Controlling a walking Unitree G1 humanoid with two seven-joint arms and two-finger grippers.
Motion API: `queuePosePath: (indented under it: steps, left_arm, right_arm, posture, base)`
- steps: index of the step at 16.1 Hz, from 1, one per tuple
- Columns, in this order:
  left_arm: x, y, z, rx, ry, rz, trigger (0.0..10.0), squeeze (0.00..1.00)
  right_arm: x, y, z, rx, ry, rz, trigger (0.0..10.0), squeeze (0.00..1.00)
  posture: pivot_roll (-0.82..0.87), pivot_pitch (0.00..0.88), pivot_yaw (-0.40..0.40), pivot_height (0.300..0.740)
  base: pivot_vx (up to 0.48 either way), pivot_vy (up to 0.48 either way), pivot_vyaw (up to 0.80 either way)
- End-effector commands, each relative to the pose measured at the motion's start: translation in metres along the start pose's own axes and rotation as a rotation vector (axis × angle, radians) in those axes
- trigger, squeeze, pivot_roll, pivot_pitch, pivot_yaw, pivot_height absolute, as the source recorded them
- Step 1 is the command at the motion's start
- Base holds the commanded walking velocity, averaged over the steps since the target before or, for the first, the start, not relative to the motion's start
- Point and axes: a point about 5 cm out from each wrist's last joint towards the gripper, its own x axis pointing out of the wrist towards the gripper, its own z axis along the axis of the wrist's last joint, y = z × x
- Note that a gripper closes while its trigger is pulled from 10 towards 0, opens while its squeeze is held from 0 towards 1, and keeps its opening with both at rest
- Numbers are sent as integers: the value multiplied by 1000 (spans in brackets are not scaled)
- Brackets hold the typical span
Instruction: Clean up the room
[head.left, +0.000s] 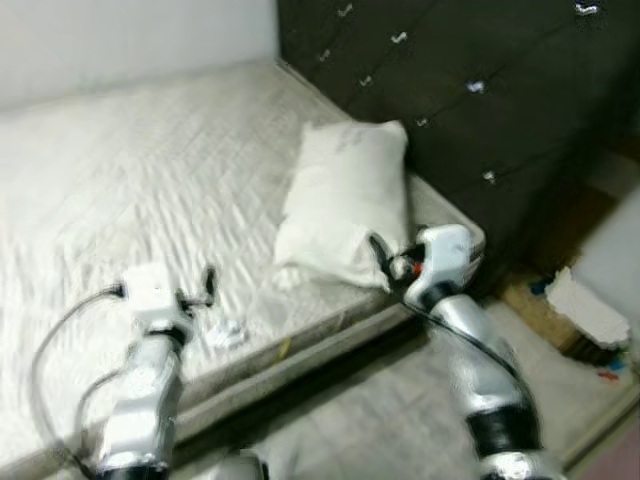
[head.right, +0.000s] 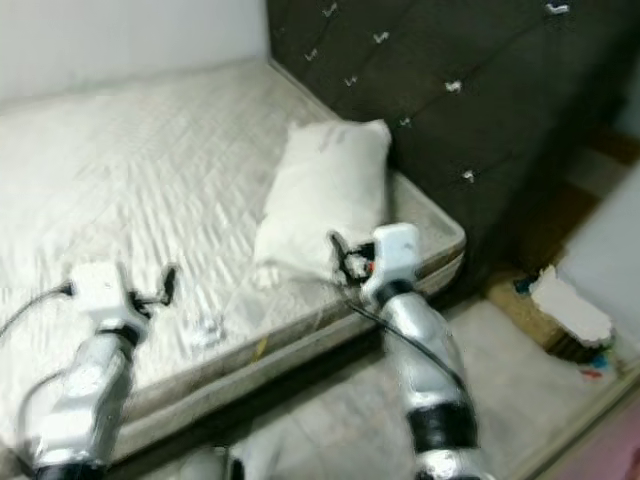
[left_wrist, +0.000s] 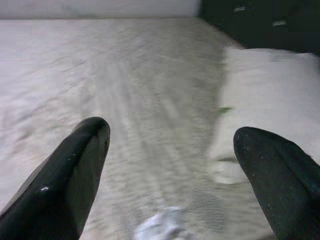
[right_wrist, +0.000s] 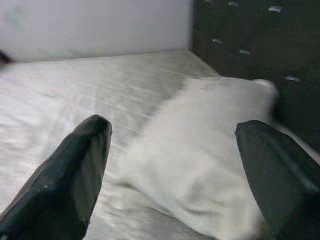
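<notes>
A white pillow (head.left: 348, 200) leans against the headboard at the right end of a bare quilted mattress (head.left: 130, 180). My right gripper (head.left: 382, 255) hovers at the pillow's near lower corner. It is open, and the right wrist view has the pillow (right_wrist: 210, 145) lying just ahead between the spread fingers (right_wrist: 85, 160). My left gripper (head.left: 207, 285) is open over the mattress near its front edge. A small crumpled white scrap (head.left: 228, 333) lies on the mattress just beyond and right of it; the scrap (left_wrist: 162, 227) sits between that gripper's fingers (left_wrist: 80, 165) in the left wrist view.
A dark tufted headboard (head.left: 480, 80) rises on the right and a white wall (head.left: 120, 40) stands behind the bed. The mattress front edge (head.left: 310, 355) drops to a grey floor (head.left: 380, 420). White paper and a cardboard box (head.left: 580, 305) with small clutter lie on the floor at far right.
</notes>
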Motion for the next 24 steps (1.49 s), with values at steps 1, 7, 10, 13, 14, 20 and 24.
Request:
queuePosePath:
  steps: [1,7,10,13,14,20,24]
  left_arm:
    - [1,-6,2,-6,-9,-14,10000,0]
    - [3,-7,4,-17,-18,-23,10000,0]
    - [3,-8,4,-20,-20,-25,10000,0]
    - [4,-8,5,-19,-31,-29,10000,0]
    - [3,-8,7,-20,-41,-34,10000,0]
    - [3,-9,7,-22,-47,-55,10000,0]
    - [3,-11,7,-26,-48,-60,10000,0]
  right_arm:
    - [-2,-9,2,-14,-6,-18,10000,0]
    - [0,-9,3,-16,-11,-20,10000,0]
    - [0,-9,4,-16,-12,-20,10000,0]
    - [1,-9,4,-11,-17,-17,10000,0]
    - [1,-8,5,-9,-19,-17,10000,0]
    - [1,-9,6,0,-28,-25,10000,0]
    - [1,-10,6,-3,-26,-23,10000,0]
  posture:
    - [-23,0,-29,740]
    - [-32,0,-28,740]
    - [-34,0,-29,740]
    - [-31,0,-31,740]
    - [-31,0,-30,740]
    - [-34,0,-27,740]
    - [-34,0,-29,740]
  base:
    - [0,0,781]
    - [0,0,781]
    - [0,0,781]
    - [0,0,775]
    - [0,0,706]
    - [174,0,98]
    - [307,0,0]
